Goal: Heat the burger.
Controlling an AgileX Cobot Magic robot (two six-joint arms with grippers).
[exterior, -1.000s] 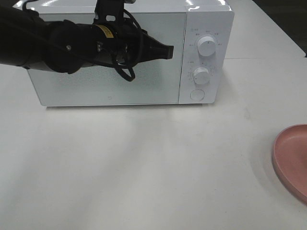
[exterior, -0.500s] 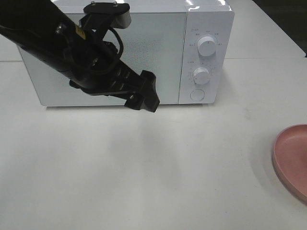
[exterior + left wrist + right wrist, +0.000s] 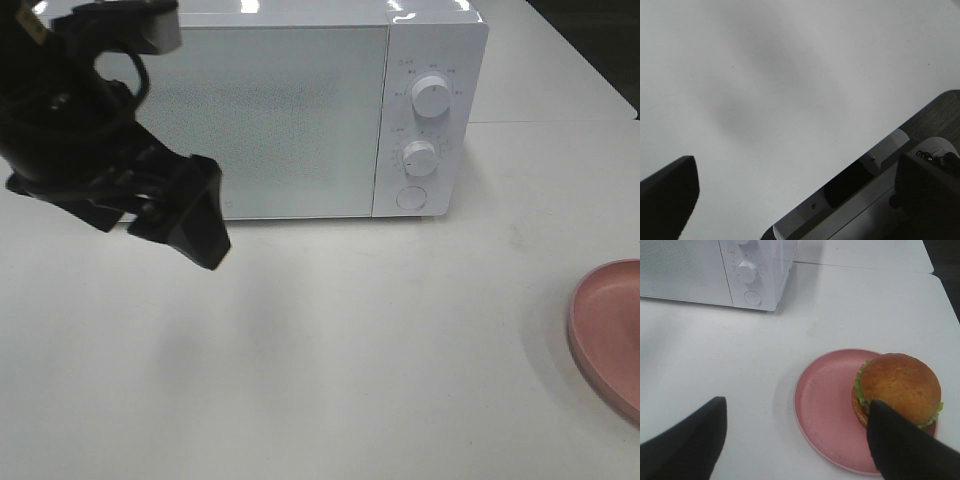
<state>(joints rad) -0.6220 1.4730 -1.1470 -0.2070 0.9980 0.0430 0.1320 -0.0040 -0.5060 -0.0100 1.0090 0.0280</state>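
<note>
**A:** Where's your burger (image 3: 900, 388) right now?

**B:** On the pink plate (image 3: 822, 407), toward the plate's far side from the microwave (image 3: 300, 110). In your right wrist view it sits just past one finger (image 3: 900, 450) of the right gripper (image 3: 795, 440); that dark fingertip overlaps the bun's lower edge in the picture, but you cannot tell from here whether it touches. The other finger hangs over bare table (image 3: 715, 355), well to the side of the plate.

**A:** So how do the right jaws stand?

**B:** Spread wide, with much of the plate showing between them and nothing clamped. The burger is beside one jaw, not between the two.

**A:** And your left gripper (image 3: 195, 225)?

**B:** From the high camera it hovers over the table in front of the microwave's left corner, pointing down and away from the door. Its jaws look parted and hold nothing. In the left wrist view both dark fingertips show, one with plain tabletop beneath it.

**A:** The microwave itself?

**B:** Door shut, two knobs (image 3: 431, 96) and a round button (image 3: 411, 198) on its panel. It stands well beyond your right jaws, across open table from the plate. In the high view only the plate's rim (image 3: 600, 335) shows at the edge; the burger is out of frame there.
</note>
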